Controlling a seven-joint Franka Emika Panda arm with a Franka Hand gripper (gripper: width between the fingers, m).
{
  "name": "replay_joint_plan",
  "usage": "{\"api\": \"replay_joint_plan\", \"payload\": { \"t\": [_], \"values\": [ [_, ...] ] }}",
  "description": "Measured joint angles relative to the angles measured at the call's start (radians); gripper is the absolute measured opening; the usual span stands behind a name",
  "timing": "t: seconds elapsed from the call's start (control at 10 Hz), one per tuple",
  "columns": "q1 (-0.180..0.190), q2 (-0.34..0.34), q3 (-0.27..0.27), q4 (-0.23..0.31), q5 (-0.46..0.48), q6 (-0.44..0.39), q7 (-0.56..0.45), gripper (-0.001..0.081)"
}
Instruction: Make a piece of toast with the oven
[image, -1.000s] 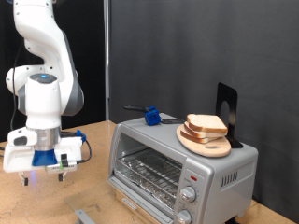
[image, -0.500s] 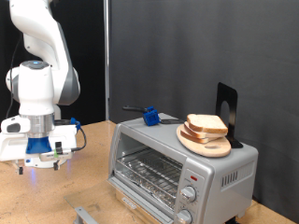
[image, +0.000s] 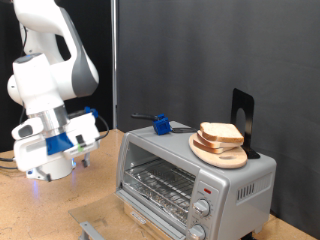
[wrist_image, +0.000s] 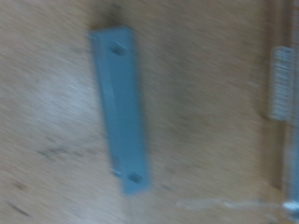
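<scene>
Silver-grey boxy metal toaster oven (image: 195, 180), glass door open, wire rack visible inside. Stack of pale square bread slices (image: 220, 132) atop round wooden plate (image: 218, 152) on oven roof, well apart from white-and-blue gripper (image: 83, 160) at ext. view's left, tilted, above wood tabletop (image: 40, 215). Fingers' state: open. Wrist cam: blurred grey-blue flat bar (wrist_image: 120, 107) on wood.

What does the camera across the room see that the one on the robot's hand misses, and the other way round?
Only the exterior view shows the oven with its door open, the pieces of toast on a wooden plate on top, a blue tool to the left of the plate, and the gripper hanging over the table. Only the wrist view shows, blurred, a long grey-blue bar close up. Both show the wooden tabletop.
</scene>
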Motion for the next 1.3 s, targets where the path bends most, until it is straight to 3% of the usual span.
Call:
{"api": "replay_joint_plan", "payload": {
  "t": [0.1,0.2,0.3,0.5,0.8,1.1,1.3],
  "values": [
    [0.032,-0.003,-0.013,0.039,0.05,-0.057,-0.038,0.0799],
    [0.037,-0.001,-0.014,0.068,0.053,-0.108,-0.036,0.0799],
    [0.035,0.0,-0.013,0.061,0.052,-0.094,-0.036,0.0799],
    [0.033,0.014,-0.032,0.085,0.056,-0.217,-0.031,0.0799],
    [0.034,0.085,-0.051,0.195,0.085,-0.356,-0.03,0.0799],
    [0.051,0.159,-0.034,0.283,0.136,-0.337,-0.032,0.0799],
    [0.064,0.194,0.0,0.3,0.141,-0.232,0.006,0.0799]
  ]
}}
